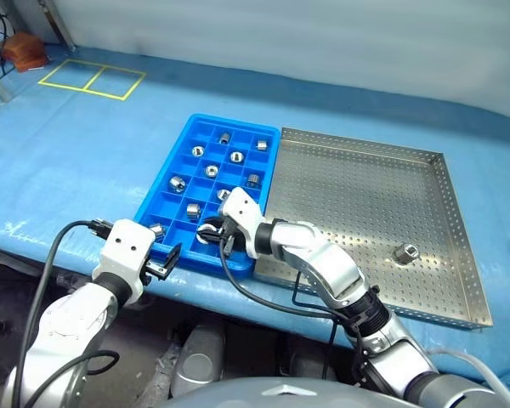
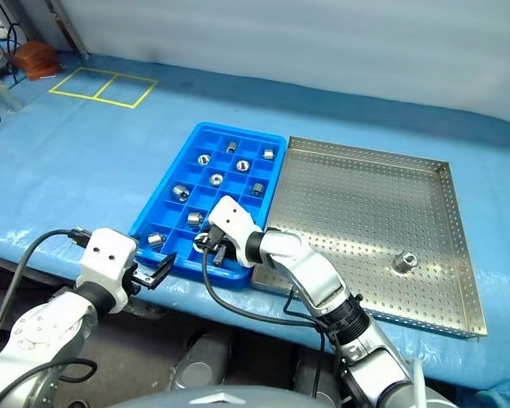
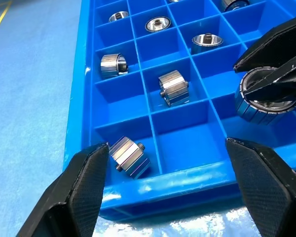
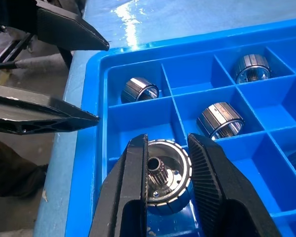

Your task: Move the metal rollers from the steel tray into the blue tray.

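Note:
The blue tray lies left of the steel tray on the blue-covered table. Several metal rollers sit in its compartments, one per cell, such as one near its left wall. A single roller rests on the steel tray's perforated floor near its right side. My right gripper is shut on a roller, holding it over the near row of the blue tray, as the head view also shows. My left gripper stands open with nothing in it, just off the tray's near left corner.
The table's front edge runs just below both trays. Yellow tape squares mark the cover at the far left, with a brown object behind them. A black cable hangs from my right arm.

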Robot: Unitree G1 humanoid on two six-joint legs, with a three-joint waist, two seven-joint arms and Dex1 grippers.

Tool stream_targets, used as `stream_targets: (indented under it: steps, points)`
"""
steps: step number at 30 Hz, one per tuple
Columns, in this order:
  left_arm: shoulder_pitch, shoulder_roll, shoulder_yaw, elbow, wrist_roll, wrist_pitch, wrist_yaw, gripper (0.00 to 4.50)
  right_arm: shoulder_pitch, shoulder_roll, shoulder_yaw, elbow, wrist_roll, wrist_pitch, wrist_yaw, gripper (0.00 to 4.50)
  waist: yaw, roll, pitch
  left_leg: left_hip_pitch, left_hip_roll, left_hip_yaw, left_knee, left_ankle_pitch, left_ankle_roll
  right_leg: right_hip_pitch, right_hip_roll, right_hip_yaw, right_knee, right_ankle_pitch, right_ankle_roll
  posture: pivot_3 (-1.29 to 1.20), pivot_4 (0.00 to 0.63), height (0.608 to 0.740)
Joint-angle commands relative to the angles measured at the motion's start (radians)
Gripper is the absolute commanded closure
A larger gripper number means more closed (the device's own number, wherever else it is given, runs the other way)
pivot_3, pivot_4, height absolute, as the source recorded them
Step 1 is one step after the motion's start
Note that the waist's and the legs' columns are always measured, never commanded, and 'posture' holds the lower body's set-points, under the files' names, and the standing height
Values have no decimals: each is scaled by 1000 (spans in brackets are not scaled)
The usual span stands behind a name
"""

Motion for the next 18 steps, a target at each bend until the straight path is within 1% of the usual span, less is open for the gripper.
stream_targets:
  steps: [1,3,5,7,10,14,18]
  points:
    - [-12,1,2,-29,-2,-12,5,365,-3,-3,-7,-9,-7,-14,-2,3612,6,0,0,0,0,0,0,0,0,0,0,0,0,0,0,508,150,740]
    - [-22,4,-2,-22,-2,-13,4,365,0,-11,-3,-3,-14,-8,2,3612,14,0,0,0,0,0,0,0,0,0,0,0,0,0,0,498,150,740]
    - [-30,5,-6,-18,-2,-13,3,365,5,-19,-1,-7,-16,-5,8,2892,23,0,0,0,0,0,0,0,0,0,0,0,0,0,0,493,150,740]
    - [-39,4,-11,-12,-3,-14,2,365,11,-23,-6,-24,-11,-15,11,2340,28,0,0,0,0,0,0,0,-1,0,0,0,0,0,0,482,150,740]
    - [-59,1,-26,1,-10,-20,-3,365,19,-11,-43,-59,7,-35,-2,1348,35,0,0,0,0,0,0,0,-1,0,0,0,0,0,0,464,150,740]
    - [-118,-27,-80,35,-35,-45,-15,365,23,-11,-125,-110,23,-40,-37,1348,42,0,0,-1,0,0,0,-1,-1,-1,0,0,0,0,0,427,150,740]
    - [-229,-76,-190,122,-44,-97,-24,365,43,-82,-208,-172,-22,-23,-99,1348,51,0,0,-1,0,0,1,0,-1,0,0,-1,-1,0,0,369,150,740]
